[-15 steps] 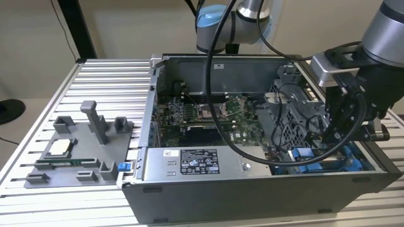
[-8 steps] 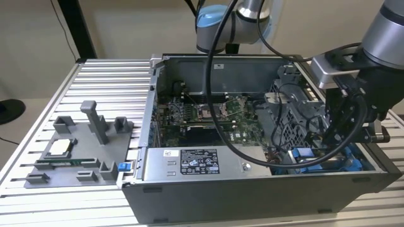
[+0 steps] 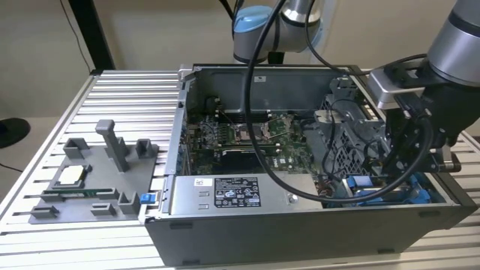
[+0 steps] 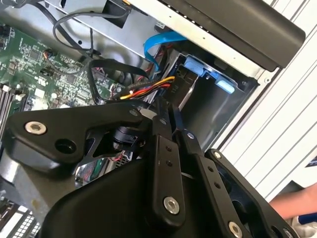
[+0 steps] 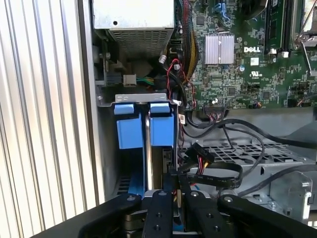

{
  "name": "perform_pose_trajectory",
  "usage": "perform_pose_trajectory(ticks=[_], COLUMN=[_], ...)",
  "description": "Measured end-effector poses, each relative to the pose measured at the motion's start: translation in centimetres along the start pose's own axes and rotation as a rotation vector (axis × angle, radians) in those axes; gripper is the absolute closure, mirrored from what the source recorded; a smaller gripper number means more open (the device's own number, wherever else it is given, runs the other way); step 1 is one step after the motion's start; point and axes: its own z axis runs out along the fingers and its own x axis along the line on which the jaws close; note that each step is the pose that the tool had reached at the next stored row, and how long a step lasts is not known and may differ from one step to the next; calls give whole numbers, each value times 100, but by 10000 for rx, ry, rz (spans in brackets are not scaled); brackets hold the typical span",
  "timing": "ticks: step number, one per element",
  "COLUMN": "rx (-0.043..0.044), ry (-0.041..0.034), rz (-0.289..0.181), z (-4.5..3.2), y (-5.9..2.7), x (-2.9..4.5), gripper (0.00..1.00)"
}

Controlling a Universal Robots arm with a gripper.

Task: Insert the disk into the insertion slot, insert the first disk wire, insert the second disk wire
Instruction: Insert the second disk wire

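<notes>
Beige wall behind, ribbed aluminium slat worktop carrying an open grey metal computer case lying on its side, toward the exterior view's right half of the worktop. On the worktop's near corner at the exterior view's left sits a grey plastic fixture tray with upright posts and a small silver chip in it. Inside the case: green motherboard in the middle, grey power supply box with black-and-white label along the case's near wall. The silver-and-black robot arm reaches down into the case's near corner at the exterior view's right, black cables looping off it. The black two-finger gripper points down at the drive bay; in both wrist views its fingers are drawn together, nearly closed, pinching something thin and dark at the tips, cannot tell what exactly. A black connector with red, yellow and black wires hangs just beside the fingertips. The grey metal insertion slot sits in that corner of the case, against the side wall, blue plastic tabs at its mouth. The bright blue carrier frame of the disk shows seated in the slot, two blue handle blocks side by side with a silver edge between them; the disk's label is hidden. A flat blue ribbon cable curves just above the bay in the second wrist view. A hand shows at the edge of the second wrist view, off the worktop.
</notes>
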Motion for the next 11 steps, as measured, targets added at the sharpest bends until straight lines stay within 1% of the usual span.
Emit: perform_pose_trajectory(ticks=[11], rx=[8], ry=[0], rz=[1], z=[30], y=[-17], x=[4], gripper=[100])
